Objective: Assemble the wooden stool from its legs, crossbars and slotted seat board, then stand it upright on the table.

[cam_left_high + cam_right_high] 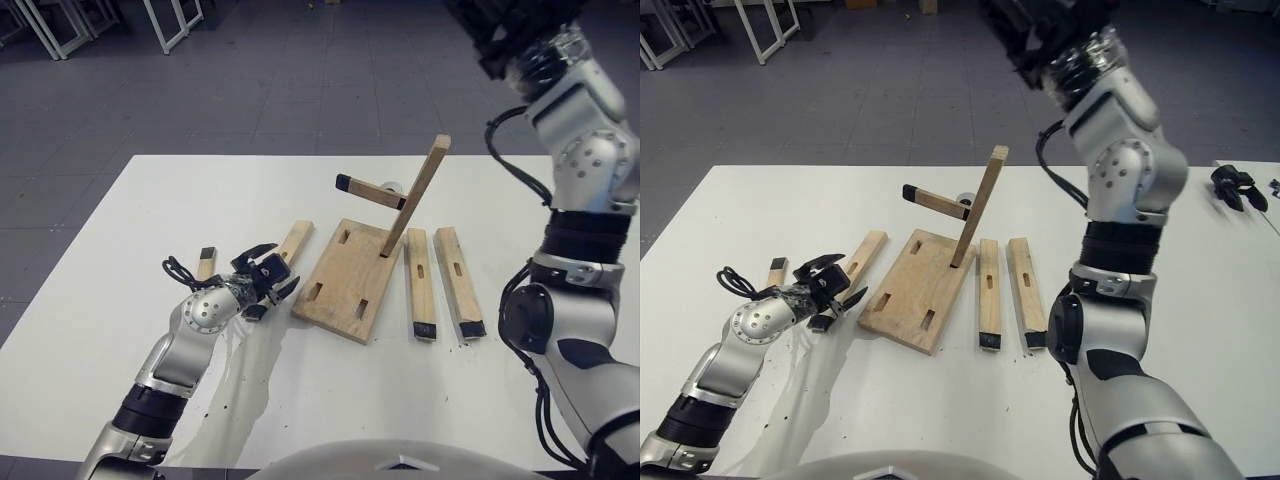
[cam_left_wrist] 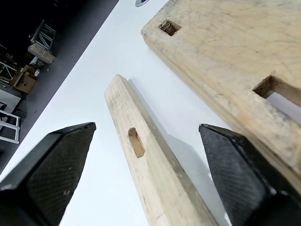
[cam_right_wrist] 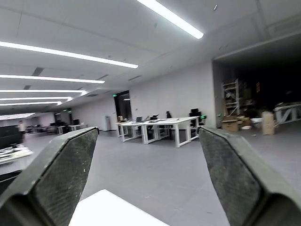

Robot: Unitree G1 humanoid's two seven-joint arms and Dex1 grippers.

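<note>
The left hand [image 1: 268, 272] hangs low over the near-left tabletop [image 1: 150, 200], spread wide. Its fingers [image 2: 61, 160] straddle a lying leg [image 2: 141, 160] without visibly touching it, and the leg's near end shows past the hand. Just left lies a short piece [image 1: 207, 262], partly covered by a cable.

The slotted seat board [image 1: 345, 275] lies flat mid-table, beside the lying leg. To its right, two loose legs [image 1: 420, 280] [image 1: 458, 280] lie side by side with their black-capped ends nearest.

From the board's far-right slot a standing leg [image 1: 418, 195] rises, tilted. A crossbar [image 1: 372, 192] juts leftward from it and half hides a small round thing that cannot be made out.

The right hand [image 3: 148, 132] is raised high, gaping wide and holding nothing.
</note>
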